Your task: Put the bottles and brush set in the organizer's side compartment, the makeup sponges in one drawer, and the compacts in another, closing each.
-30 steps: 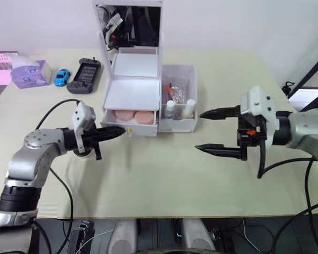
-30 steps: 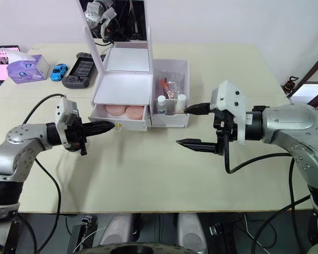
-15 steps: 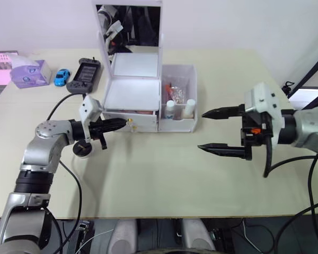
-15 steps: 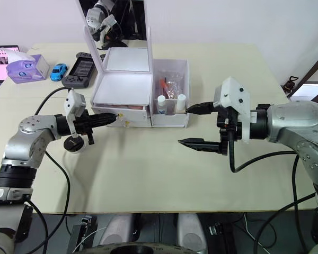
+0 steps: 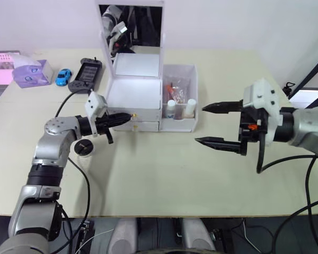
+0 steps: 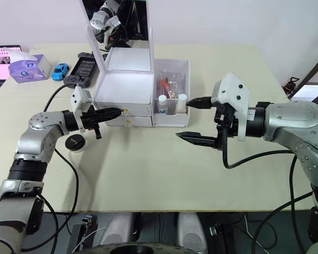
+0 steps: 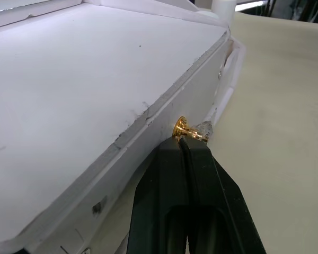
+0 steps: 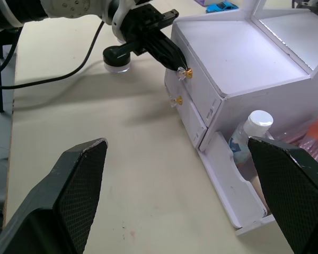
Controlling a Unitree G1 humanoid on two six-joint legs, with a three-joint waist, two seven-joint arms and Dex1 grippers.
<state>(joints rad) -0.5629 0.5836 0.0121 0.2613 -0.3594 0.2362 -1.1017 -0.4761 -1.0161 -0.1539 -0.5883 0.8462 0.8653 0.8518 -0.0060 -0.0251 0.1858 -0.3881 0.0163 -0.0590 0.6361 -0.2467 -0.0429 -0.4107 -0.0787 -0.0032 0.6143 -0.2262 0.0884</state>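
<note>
My left hand (image 5: 128, 115), fingers pressed together, is nudging the organizer (image 5: 133, 95)'s top drawer knob (image 7: 181, 128) flush shut, right hand (image 5: 211, 125) spread wide nearby, so compacts (image 5: 85, 147) probably come next.

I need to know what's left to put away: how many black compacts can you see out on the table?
1: a compact sits on the table beside the left arm, left of the organizer. Another may be hidden.

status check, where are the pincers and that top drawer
Left pincer shut, tips at the top drawer's knob. Top drawer pushed in. Right pincer open, hovering clear. Nothing blocking.
</note>
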